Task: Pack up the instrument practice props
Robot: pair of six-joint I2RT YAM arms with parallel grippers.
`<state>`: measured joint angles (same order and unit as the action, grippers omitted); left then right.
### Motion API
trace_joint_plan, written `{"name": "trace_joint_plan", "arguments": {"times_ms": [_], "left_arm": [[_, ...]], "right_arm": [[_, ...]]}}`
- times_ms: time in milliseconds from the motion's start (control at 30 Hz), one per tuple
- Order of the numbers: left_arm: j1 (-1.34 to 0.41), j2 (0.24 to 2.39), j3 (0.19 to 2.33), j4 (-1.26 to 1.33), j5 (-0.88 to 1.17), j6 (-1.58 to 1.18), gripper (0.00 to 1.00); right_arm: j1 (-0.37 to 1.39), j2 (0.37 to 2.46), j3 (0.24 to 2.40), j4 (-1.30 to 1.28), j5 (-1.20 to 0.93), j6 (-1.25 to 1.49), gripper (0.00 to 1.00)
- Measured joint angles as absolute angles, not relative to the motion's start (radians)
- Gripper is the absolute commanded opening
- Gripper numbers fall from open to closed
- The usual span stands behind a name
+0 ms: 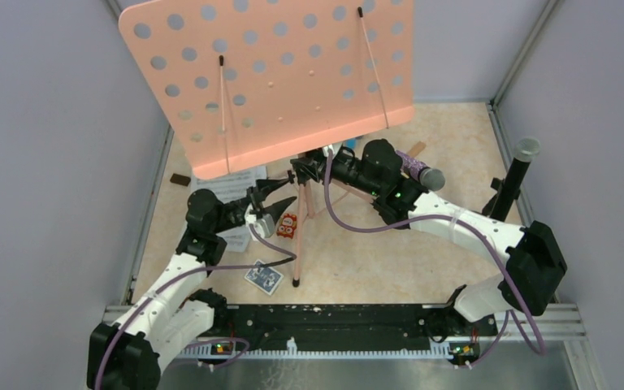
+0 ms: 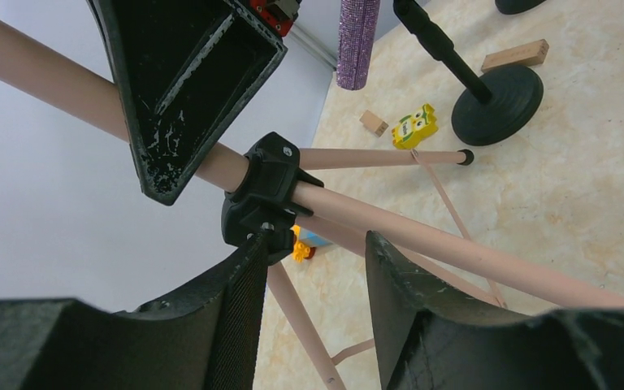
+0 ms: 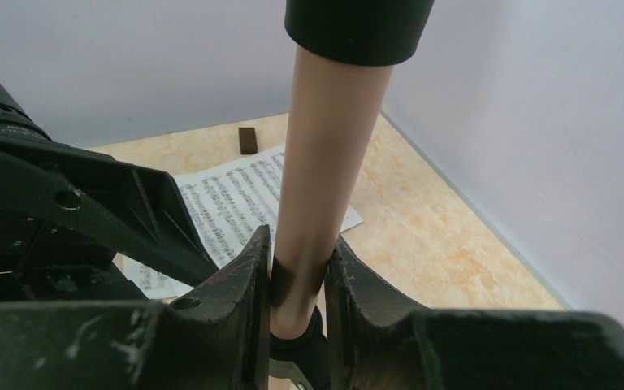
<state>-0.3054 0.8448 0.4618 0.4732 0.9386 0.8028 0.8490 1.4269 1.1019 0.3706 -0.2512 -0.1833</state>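
Observation:
The salmon-pink perforated music rack stands on its tripod legs. My right gripper is shut on the rack's pink pole, just above the black leg hub. My left gripper is open at that hub. Its left fingertip touches the hub, and one leg runs through the gap without being pinched. White sheet-music pages lie under the rack. A purple-glitter microphone is behind the right arm. A black grey-headed microphone stands at the right. A black round-based mic holder stands beyond the legs.
A blue card pack lies by the front tripod foot and a small red toy beside the legs. A yellow toy and wooden blocks lie near the holder. A brown block sits at the left wall. Grey walls enclose the table.

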Motion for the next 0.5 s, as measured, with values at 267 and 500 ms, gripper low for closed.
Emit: {"name": "trace_joint_plan", "arguments": {"times_ms": [267,500], "left_arm": [[-0.317,0.9,0.487,0.522,0.938,0.789,0.33],[-0.319,0.932,0.524,0.523,0.938,0.768,0.07]], "right_arm": [[0.849,1.427,1.102,0.37,-0.249,-0.183,0.0],[0.849,1.427,1.102,0.37,-0.244,-0.183,0.0]]}}
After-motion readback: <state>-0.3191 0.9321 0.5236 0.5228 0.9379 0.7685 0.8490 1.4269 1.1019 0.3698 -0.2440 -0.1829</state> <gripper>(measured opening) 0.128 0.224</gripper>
